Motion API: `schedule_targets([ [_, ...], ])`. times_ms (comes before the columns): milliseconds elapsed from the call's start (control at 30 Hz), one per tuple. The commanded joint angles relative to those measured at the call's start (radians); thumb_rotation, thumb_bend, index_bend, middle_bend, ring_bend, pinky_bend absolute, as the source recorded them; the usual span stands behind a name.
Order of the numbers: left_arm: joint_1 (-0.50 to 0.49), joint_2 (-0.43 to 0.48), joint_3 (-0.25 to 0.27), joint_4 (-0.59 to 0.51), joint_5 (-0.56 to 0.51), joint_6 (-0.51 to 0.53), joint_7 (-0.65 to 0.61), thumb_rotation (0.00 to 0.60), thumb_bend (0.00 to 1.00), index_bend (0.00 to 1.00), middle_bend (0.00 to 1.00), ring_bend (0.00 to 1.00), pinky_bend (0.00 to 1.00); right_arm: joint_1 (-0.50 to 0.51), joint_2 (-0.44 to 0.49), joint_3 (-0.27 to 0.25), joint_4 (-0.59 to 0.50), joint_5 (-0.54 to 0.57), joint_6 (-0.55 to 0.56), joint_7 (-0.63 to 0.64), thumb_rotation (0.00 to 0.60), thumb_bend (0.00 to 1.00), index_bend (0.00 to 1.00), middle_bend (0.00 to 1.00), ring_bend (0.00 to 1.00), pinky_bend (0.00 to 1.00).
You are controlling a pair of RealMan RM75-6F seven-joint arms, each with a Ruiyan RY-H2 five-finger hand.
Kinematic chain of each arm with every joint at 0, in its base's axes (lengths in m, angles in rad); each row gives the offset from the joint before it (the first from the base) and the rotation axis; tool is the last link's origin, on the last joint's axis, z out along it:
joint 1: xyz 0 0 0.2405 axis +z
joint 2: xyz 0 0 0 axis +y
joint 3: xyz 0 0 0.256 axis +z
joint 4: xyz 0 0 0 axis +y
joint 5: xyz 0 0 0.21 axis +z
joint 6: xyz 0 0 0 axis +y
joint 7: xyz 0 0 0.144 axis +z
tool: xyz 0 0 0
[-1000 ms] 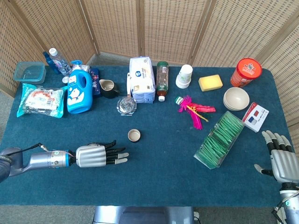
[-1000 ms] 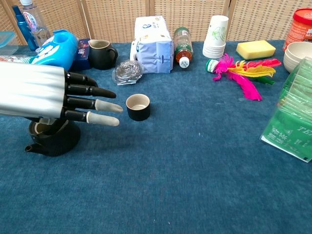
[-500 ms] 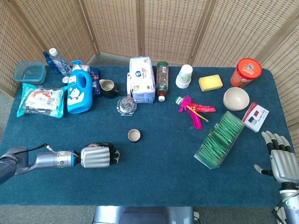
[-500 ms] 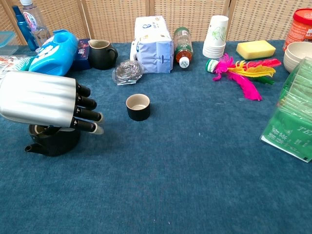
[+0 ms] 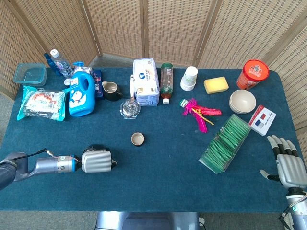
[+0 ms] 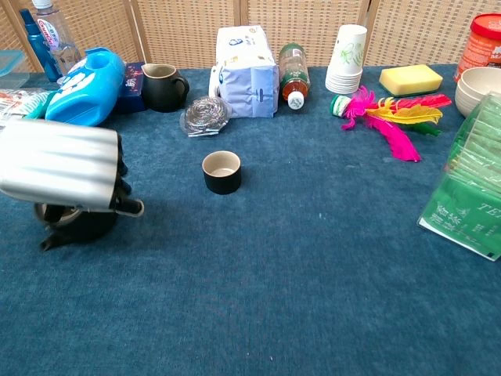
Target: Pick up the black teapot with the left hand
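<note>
Wicker screens back a blue-carpeted table (image 5: 158,187) crowded along its far side. Near edge, left part: black teapot (image 6: 74,223) sits under the left hand (image 5: 97,160), mostly hidden in the head view.

Left hand: palm down over the pot, fingers (image 6: 125,205) curled in and downward around its top. Chest view shows the pot's body and spout poking out below the silver knuckles. Whether the fingertips actually bear on the pot, cannot tell; contact hidden by the hand's back. Judged a closing grasp, lift not yet made; the pot looks to be seated on the cloth.

Key relation: pot lies directly beneath and slightly behind the curled fingers, inside the curl. Spout points away from the fingertips, back toward the wrist side and the near-left corner; so the pot's long axis runs roughly along the forearm line.

Right hand (image 5: 287,160): far across at the near right corner, fingers spread, holding nothing, well apart from the pot. Left is the only hand in reach.

Room to move: small black cup (image 6: 221,171) stands beyond the fingertips, apart from them. Blue detergent bottle (image 6: 84,76) and black pitcher (image 6: 163,86) farther off. Straight up looks unobstructed. Near table edge is close behind the wrist.
</note>
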Motion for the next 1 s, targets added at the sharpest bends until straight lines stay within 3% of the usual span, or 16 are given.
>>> schedule_targets([
  [33,0.024,0.015,-0.011,-0.009,-0.037,0.013,0.004,0.600,0.73,0.72,0.86,0.95,1.00,0.001,-0.001,-0.002,-0.001,0.000,-0.002,-0.003,0.600,0.00,0.00,0.00,0.00,0.00],
  [400,0.099,0.057,-0.056,-0.087,-0.171,0.043,-0.020,0.600,0.75,0.77,0.91,0.97,1.00,0.004,-0.001,-0.007,-0.007,0.002,-0.011,-0.013,0.600,0.00,0.00,0.00,0.00,0.00],
  [700,0.186,0.076,-0.163,-0.205,-0.389,0.044,-0.050,0.600,0.75,0.77,0.92,0.98,1.00,0.006,-0.001,-0.012,-0.014,0.004,-0.017,-0.026,0.600,0.00,0.00,0.00,0.00,0.00],
  [767,0.220,0.059,-0.225,-0.248,-0.520,0.016,-0.063,0.600,0.75,0.77,0.92,0.98,1.00,0.007,-0.002,-0.014,-0.015,0.004,-0.020,-0.031,0.600,0.00,0.00,0.00,0.00,0.00],
  [1000,0.248,0.026,-0.294,-0.318,-0.672,-0.043,-0.080,0.600,0.75,0.78,0.92,0.98,1.00,0.009,-0.002,-0.016,-0.017,0.006,-0.024,-0.038,0.600,0.00,0.00,0.00,0.00,0.00],
])
